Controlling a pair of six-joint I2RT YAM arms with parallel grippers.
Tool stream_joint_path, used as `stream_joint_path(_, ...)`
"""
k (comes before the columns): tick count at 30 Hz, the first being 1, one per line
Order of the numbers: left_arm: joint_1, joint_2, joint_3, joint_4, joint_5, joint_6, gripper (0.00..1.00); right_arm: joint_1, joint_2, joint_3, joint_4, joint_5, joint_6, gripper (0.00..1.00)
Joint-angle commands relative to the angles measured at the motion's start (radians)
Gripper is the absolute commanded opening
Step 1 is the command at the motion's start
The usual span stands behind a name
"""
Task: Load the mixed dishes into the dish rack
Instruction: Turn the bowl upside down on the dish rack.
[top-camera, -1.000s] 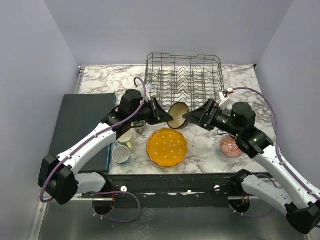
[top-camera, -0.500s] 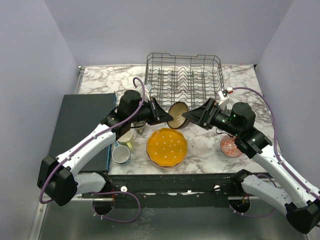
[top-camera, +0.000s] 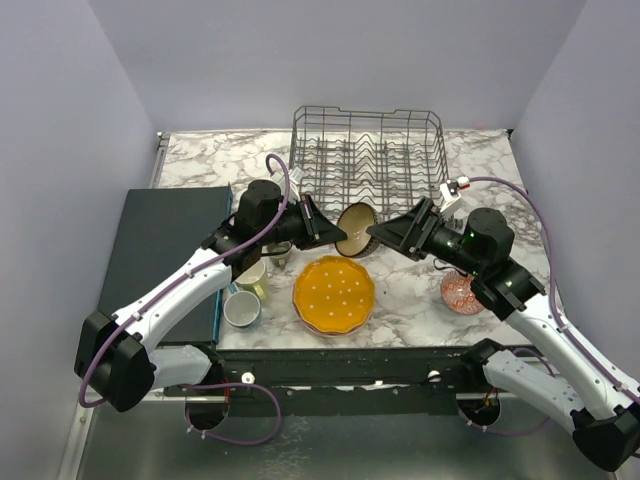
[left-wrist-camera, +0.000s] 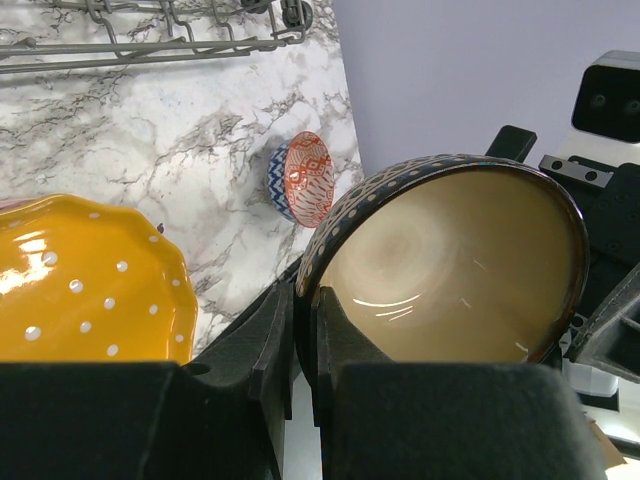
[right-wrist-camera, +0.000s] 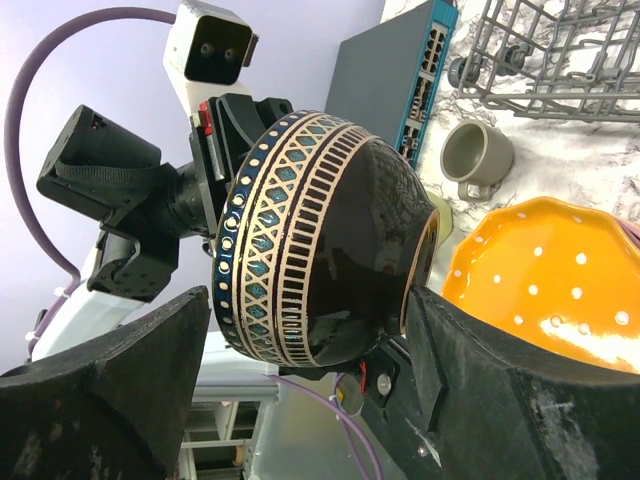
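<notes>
In front of the dish rack (top-camera: 368, 150), at its left part, the left gripper (left-wrist-camera: 303, 310) was clamped on the rim of the brown bowl (left-wrist-camera: 450, 270). It held the bowl tilted on its edge before the middle of the rack, the opening turned to this gripper. At the right part the right gripper (right-wrist-camera: 308, 310) had its jaws apart, one on each side of the bowl's patterned back, and whether they touched it could not be told. The orange dotted plate (top-camera: 334, 293) lay flat nearer than the bowl.
</notes>
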Motion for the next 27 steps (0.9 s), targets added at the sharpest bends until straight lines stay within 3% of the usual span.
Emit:
stream_joint_path(1, 0.008, -0.029, -0.005, 0.086, 0.036, -0.025, 0.00, 0.001, -0.017, -0.016, 0.046, -0.019, 0.022, 0.82)
stream_joint_path(17, 0.008, -0.012, -0.023, 0.104, 0.054, -0.031, 0.00, 0.002, -0.006, -0.034, 0.102, -0.025, 0.063, 0.76)
stream_joint_path(20, 0.008, -0.011, -0.028, 0.112, 0.055, -0.030, 0.00, 0.002, 0.000, -0.033, 0.106, -0.028, 0.063, 0.70)
stream_joint_path(27, 0.008, -0.009, -0.031, 0.110, 0.060, -0.024, 0.00, 0.002, 0.005, -0.037, 0.094, -0.023, 0.048, 0.44)
